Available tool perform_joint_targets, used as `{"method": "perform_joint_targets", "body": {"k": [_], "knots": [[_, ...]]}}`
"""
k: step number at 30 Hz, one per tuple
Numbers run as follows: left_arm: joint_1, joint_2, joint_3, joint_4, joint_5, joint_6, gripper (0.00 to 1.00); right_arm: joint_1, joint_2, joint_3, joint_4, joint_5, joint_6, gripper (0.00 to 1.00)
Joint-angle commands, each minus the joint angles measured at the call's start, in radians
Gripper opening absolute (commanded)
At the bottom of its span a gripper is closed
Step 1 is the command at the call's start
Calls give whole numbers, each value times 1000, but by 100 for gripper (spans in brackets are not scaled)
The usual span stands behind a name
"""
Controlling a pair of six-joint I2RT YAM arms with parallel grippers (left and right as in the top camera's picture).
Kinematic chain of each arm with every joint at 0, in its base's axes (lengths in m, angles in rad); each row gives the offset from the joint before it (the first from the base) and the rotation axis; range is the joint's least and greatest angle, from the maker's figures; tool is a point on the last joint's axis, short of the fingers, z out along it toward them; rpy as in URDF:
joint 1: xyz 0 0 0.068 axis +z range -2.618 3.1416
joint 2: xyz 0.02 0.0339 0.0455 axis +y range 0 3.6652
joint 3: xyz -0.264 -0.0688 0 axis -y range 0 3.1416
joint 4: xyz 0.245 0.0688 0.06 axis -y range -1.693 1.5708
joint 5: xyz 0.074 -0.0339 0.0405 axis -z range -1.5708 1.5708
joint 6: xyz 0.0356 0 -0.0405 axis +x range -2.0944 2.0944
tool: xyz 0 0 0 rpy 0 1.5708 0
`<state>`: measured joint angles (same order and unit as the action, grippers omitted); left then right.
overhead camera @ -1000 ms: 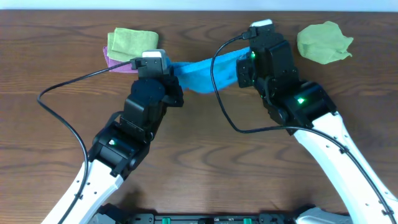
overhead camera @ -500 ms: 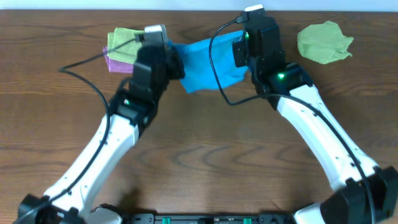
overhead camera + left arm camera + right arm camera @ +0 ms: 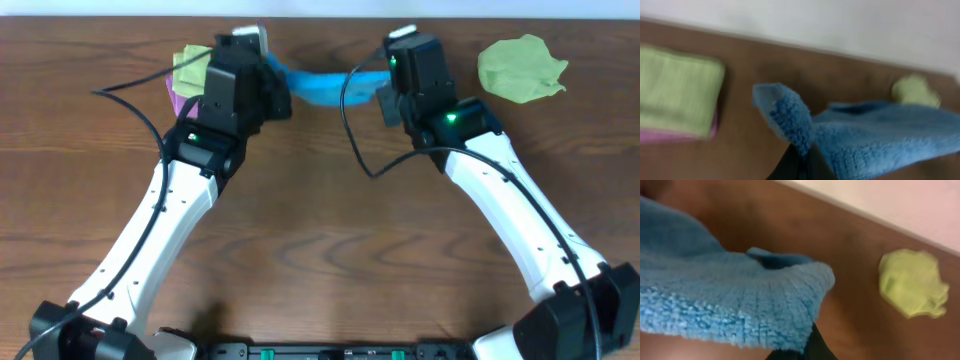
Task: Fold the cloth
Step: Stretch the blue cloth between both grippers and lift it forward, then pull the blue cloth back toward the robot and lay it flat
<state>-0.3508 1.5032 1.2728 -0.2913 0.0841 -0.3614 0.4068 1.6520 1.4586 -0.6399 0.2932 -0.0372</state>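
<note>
Both arms are lower over the tabletop than half a second ago, and the blue cloth (image 3: 322, 85), which then hung between them as a broad panel, now shows from overhead as a narrow band stretched close to the far edge. Two arms are in view and four cloths: the blue one, a folded green cloth (image 3: 190, 62) lying on top of a pink cloth (image 3: 180, 100) at the far left, and a crumpled green cloth (image 3: 520, 68) alone at the far right, well apart from the others. The left pincer (image 3: 801, 162) is clamped on one end of the blue cloth, whose fuzzy corner stands up above the dark fingertips; the right pincer (image 3: 802, 352) is clamped on the other end, the pile bunching over it. From overhead the wrists hide both grips, and only the wrist cameras show the cloth pinched. The left wrist view takes in the folded stack and, small and blurred, the crumpled green cloth; the right wrist view shows the crumpled one but not the stack.
</note>
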Motion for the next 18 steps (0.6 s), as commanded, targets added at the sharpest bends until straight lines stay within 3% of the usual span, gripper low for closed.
{"method": "perform_joint_targets", "body": {"k": [1,10,18], "knots": [[10,-5,13,-88,-13,35,6,-11,-12,16,-84,-45,30,1],[10,-5,11,-367,-13,51,6,-12,-12,13,-341,-153,97,1],[10,-6,-22,-554,0,50,6,-12,-12,-51,-414,-230,96,1]]}}
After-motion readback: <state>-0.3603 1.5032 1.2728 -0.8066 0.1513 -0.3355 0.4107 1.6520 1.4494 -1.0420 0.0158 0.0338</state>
